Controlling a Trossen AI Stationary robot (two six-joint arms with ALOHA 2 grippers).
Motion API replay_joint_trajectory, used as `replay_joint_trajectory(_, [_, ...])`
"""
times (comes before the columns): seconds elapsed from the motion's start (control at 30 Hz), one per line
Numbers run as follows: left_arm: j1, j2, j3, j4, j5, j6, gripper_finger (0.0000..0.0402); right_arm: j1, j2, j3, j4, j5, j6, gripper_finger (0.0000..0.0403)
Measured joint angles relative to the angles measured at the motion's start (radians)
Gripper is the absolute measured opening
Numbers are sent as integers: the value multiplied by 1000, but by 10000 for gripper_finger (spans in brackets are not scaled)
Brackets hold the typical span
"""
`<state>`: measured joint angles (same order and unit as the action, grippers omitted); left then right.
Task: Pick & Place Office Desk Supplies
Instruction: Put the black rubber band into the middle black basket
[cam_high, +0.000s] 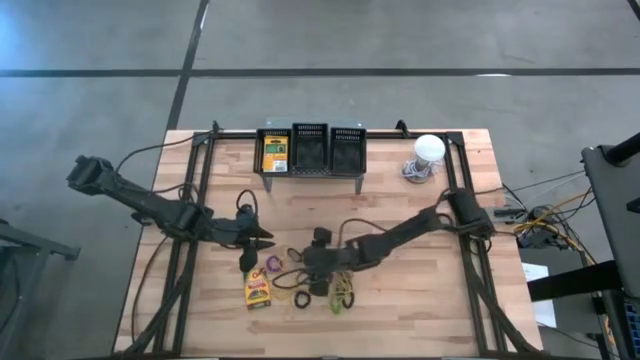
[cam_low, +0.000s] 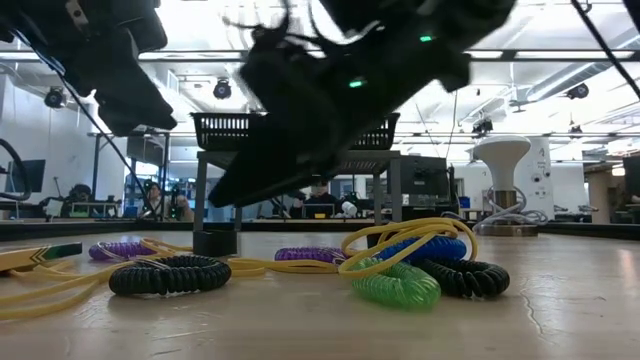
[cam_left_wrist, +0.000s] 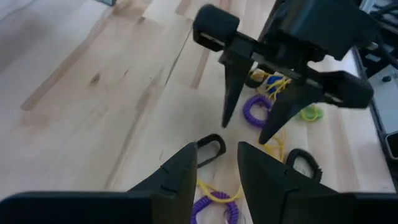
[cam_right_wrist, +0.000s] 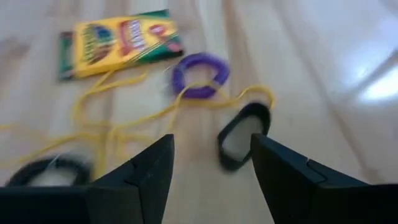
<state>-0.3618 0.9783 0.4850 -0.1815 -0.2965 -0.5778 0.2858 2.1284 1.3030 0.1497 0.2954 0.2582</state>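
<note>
High view: the right gripper (cam_high: 300, 262) hung over the loose supplies, beside the crayon box (cam_high: 258, 288) lying flat on the worktop (cam_high: 400, 300); the left gripper (cam_high: 262, 238) waited just beyond that box. A second crayon box (cam_high: 275, 154) stood in the end compartment of the black basket (cam_high: 311, 150); the other compartments looked empty.

Right wrist view: fingers (cam_right_wrist: 146, 168) spread wide, holding nothing, straddling a black clip (cam_right_wrist: 244, 134) near a purple band (cam_right_wrist: 200, 74). Judgement: descend squarely, avoid the yellow bands (cam_right_wrist: 112, 124).

Left wrist view: fingers (cam_left_wrist: 180, 171) narrowly parted, empty.

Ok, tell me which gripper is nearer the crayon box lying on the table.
Left. The left gripper hangs just above the crayon box toward the table's far side, open. The right gripper is farther off to the box's side, over the coiled bands, open.
</note>
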Motion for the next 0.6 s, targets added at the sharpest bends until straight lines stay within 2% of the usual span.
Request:
replay_joint_trajectory(0.13, [0,1,0,-1,1,0,120,-9,78,100,-106,12,37,210])
replay_joint_trajectory(0.33, [0,1,0,-5,1,1,120,-17,137,175,-136,22,23,194])
replay_joint_trajectory(0.47, [0,1,0,-6,1,2,120,-23,146,187,-151,23,11,143])
replay_joint_trajectory(0.6, [0,0,0,-16,1,4,120,-26,120,179,-190,38,-13,60])
